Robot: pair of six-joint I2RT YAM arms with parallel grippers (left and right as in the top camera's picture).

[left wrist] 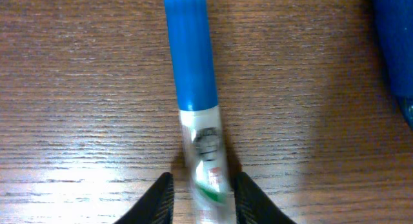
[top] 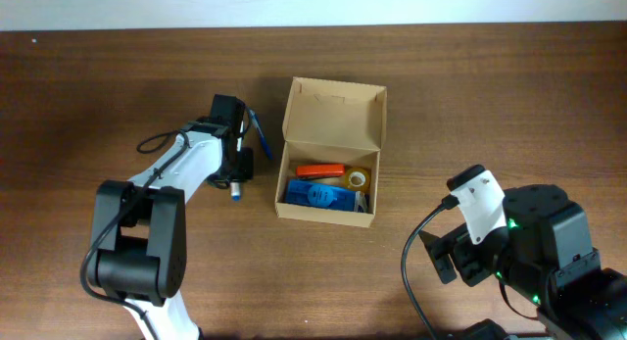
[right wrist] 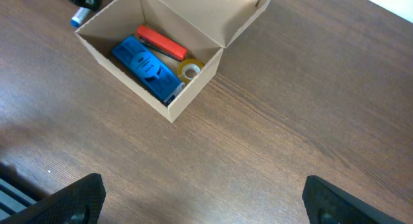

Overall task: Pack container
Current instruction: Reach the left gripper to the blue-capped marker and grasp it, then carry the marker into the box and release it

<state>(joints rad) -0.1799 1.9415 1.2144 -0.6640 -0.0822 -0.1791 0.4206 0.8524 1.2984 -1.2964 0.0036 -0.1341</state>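
Picking up a marker (left wrist: 190,56) for the box (top: 328,215)

On the table (left wrist: 77,88), the left claw (left wrist: 205,201) straddled the blue-capped marker; whether it pinched was unclear. The right claw (right wrist: 203,198) hung wide open, empty. The open box sat between the arms. Next probably needed a firm grip, then lift.

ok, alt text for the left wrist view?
A blue-capped marker lies on the wooden table, its body between the two black fingers of the left hand; whether they grip it is unclear. Part of a blue object shows at the right edge.
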